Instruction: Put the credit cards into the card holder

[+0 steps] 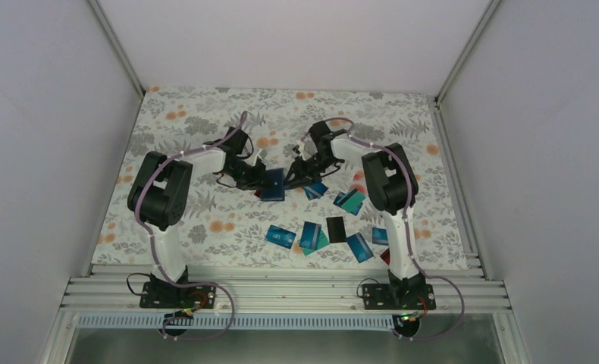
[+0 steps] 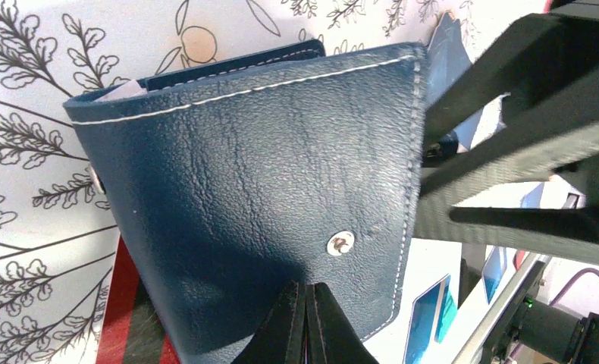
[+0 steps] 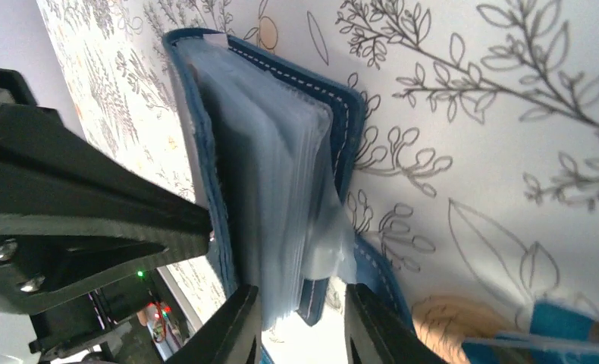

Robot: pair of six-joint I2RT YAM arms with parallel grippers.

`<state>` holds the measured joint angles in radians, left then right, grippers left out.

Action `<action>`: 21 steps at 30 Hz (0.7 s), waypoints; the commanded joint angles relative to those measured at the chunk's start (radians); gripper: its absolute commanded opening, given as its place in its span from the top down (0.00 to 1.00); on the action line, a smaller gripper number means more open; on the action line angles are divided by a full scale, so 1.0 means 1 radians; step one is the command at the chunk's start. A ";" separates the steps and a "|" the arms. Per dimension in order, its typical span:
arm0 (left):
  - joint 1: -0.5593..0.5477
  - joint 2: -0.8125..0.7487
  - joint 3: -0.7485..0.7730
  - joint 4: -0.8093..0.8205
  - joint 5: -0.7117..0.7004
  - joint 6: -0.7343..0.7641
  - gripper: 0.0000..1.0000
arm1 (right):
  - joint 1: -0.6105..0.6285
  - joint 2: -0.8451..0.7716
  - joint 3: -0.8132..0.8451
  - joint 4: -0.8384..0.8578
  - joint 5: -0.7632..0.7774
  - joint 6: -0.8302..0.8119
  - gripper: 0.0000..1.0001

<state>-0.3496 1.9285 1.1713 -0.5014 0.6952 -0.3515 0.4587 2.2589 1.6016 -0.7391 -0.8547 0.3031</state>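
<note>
The navy card holder (image 1: pixel 274 184) stands partly open at mid table between my two grippers. My left gripper (image 2: pixel 308 287) is shut, its tips set against the holder's leather outer cover (image 2: pixel 266 174) just below the snap (image 2: pixel 340 243). In the right wrist view the clear inner sleeves (image 3: pixel 281 189) fan out from the cover. My right gripper (image 3: pixel 302 296) is open and straddles the sleeves' lower corner and a navy flap. Blue and teal credit cards (image 1: pixel 309 235) and one black card (image 1: pixel 336 229) lie flat on the cloth in front of the right arm.
More cards lie near the right arm's base, among them a blue one (image 1: pixel 359 247) and a red one (image 1: pixel 386 256). A red card (image 2: pixel 130 318) lies beside the holder. The floral cloth (image 1: pixel 198 121) covers the table, and white walls close it in.
</note>
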 commanded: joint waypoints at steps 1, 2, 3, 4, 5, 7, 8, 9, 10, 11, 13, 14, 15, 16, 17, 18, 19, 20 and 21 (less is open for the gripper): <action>0.002 0.044 0.006 0.006 -0.034 0.023 0.98 | -0.005 -0.088 -0.021 -0.050 0.014 -0.019 0.70; 0.003 0.050 0.010 0.004 -0.034 0.027 0.98 | -0.005 -0.102 -0.025 -0.056 0.014 -0.019 0.68; 0.002 0.053 0.013 0.002 -0.034 0.031 0.98 | -0.005 -0.115 -0.029 -0.058 0.017 -0.016 0.68; 0.001 0.057 0.019 -0.002 -0.034 0.036 0.98 | -0.005 -0.127 -0.036 -0.052 0.017 -0.012 0.67; 0.001 0.059 0.023 -0.005 -0.035 0.039 0.98 | -0.005 -0.139 -0.047 -0.042 0.008 0.000 0.67; 0.002 0.061 0.029 -0.012 -0.036 0.044 0.98 | -0.002 -0.148 -0.055 -0.014 -0.022 0.016 0.70; 0.001 0.062 0.032 -0.013 -0.036 0.046 0.98 | 0.000 -0.145 -0.053 -0.003 -0.039 0.023 0.72; 0.002 0.063 0.033 -0.015 -0.036 0.046 0.98 | 0.004 -0.139 -0.050 0.008 -0.050 0.031 0.73; 0.002 0.065 0.036 -0.018 -0.036 0.048 0.98 | 0.008 -0.133 -0.045 0.018 -0.057 0.040 0.75; 0.000 0.067 0.041 -0.022 -0.038 0.049 0.98 | 0.011 -0.125 -0.039 0.024 -0.057 0.048 0.76; 0.000 0.069 0.047 -0.033 -0.048 0.052 0.98 | 0.015 -0.121 -0.031 0.028 -0.021 0.075 0.77; 0.001 0.069 0.047 -0.037 -0.056 0.053 0.98 | 0.015 -0.130 -0.033 0.028 0.018 0.090 0.77; 0.001 0.069 0.047 -0.041 -0.063 0.056 0.98 | 0.014 -0.138 -0.038 0.023 0.073 0.108 0.77; 0.001 0.069 0.047 -0.043 -0.066 0.058 0.98 | 0.013 -0.152 -0.043 0.015 0.124 0.120 0.77; 0.000 0.069 0.048 -0.043 -0.067 0.060 0.98 | 0.013 -0.161 -0.048 0.007 0.180 0.125 0.77; 0.001 0.069 0.047 -0.043 -0.066 0.061 0.98 | 0.015 -0.175 -0.050 -0.007 0.236 0.125 0.77; 0.000 0.070 0.049 -0.043 -0.064 0.060 0.98 | 0.015 -0.194 -0.051 -0.020 0.285 0.122 0.77; 0.000 0.070 0.050 -0.043 -0.063 0.061 0.98 | 0.016 -0.208 -0.057 -0.029 0.326 0.115 0.76; -0.002 0.070 0.051 -0.043 -0.063 0.062 0.98 | 0.016 -0.220 -0.060 -0.036 0.366 0.104 0.76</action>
<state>-0.3500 1.9709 1.2121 -0.5293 0.6922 -0.3180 0.4683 2.1284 1.5562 -0.7368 -0.7044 0.3992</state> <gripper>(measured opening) 0.026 0.234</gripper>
